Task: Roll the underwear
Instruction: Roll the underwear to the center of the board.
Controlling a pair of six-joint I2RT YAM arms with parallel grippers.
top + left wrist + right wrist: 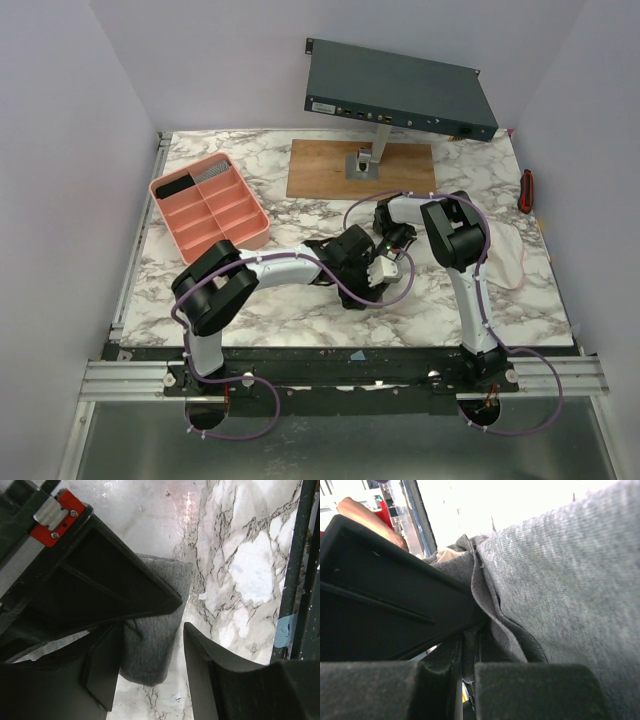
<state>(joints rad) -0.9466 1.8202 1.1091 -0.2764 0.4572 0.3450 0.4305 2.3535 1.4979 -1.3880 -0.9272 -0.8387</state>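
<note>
The grey underwear point(152, 645) lies bunched on the marble table point(250, 580), its rolled end between my left gripper's point(150, 680) open jaws, against the left finger and clear of the right one. My right gripper point(467, 667) is shut on a fold of the same grey fabric point(560, 595), which fills the right wrist view. In the top view both grippers meet at the table's middle, left point(372, 272) and right point(396, 240), and hide the underwear beneath them. The right gripper's body overlaps the fabric in the left wrist view.
A pink compartment tray point(210, 205) stands at the back left. A wooden board point(320, 170) carries a stand with a dark flat device point(400, 90) at the back. A pale cloth point(508, 258) lies at the right, and a red-handled tool point(526, 190) sits by the right edge.
</note>
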